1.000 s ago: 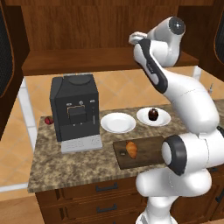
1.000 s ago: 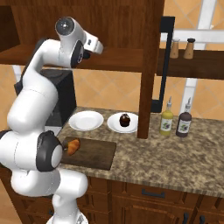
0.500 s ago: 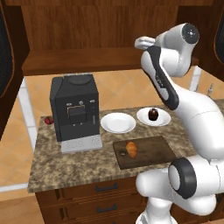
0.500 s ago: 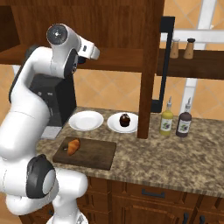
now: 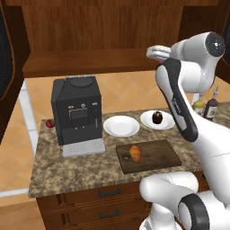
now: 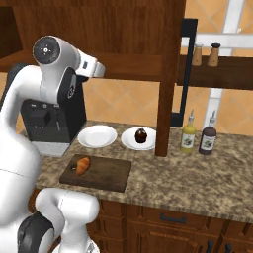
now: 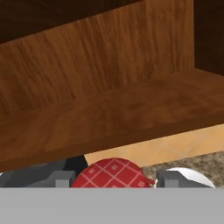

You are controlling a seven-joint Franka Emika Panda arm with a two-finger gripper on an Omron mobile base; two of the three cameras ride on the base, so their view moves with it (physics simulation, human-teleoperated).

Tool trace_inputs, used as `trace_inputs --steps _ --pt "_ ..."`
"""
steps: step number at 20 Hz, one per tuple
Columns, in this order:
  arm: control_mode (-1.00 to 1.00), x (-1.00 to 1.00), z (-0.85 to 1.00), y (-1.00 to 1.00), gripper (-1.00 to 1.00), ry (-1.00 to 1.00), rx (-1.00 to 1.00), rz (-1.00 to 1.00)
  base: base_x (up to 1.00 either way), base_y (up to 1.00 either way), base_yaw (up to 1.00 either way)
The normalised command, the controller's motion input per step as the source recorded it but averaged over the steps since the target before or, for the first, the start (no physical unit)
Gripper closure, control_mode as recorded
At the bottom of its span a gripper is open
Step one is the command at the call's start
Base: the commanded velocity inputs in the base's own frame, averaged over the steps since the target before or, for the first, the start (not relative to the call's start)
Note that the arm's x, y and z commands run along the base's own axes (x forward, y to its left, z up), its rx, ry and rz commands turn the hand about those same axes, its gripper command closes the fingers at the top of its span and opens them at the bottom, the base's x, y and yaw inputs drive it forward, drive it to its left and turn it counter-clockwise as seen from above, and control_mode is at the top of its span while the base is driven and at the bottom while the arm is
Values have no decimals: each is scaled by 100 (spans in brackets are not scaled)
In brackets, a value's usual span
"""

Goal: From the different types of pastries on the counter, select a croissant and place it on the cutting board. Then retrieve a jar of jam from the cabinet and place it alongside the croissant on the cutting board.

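My gripper point(image 7: 113, 180) is shut on the jar of jam point(image 7: 113, 174), whose red checked lid sits between the two fingertips point(image 7: 60, 178). The hand hangs high, just in front of the cabinet point(image 7: 109, 109) shelf edge, and shows as the gripper point(image 5: 156, 51) in the left base view and the gripper point(image 6: 97, 69) in the right base view. Below, the golden croissant point(image 5: 134, 153) point(image 6: 83, 165) lies on the left end of the dark cutting board point(image 5: 158, 157) point(image 6: 107, 176) on the counter point(image 5: 67, 170). The dark round pastry point(image 5: 157, 117) point(image 6: 141, 135) sits on a white plate.
A black coffee machine point(image 5: 76, 114) stands at the counter's left, with a small red object point(image 5: 50, 123) beside it. An empty white plate point(image 5: 121, 126) lies behind the board. Two bottles point(image 6: 188, 136) point(image 6: 208, 139) stand right of a wooden post point(image 6: 165, 99).
The arm has swung its upper joints to the right, and the hand has drawn back from the cabinet shelf, slightly rightward and lower, with the jar in it. The croissant and board stay put.
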Motion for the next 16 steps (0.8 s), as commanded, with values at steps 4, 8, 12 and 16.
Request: trace_inputs --steps 4,8,12,16 --pt "-100 -75 -3 0 100 0 0 0 0 0 0" --pt "-100 -71 -20 0 100 0 0 0 0 0 0" --pt "-100 -39 -64 0 100 1 0 1 0 0 0" --pt "-100 -25 -68 0 100 1 0 2 0 0 0"
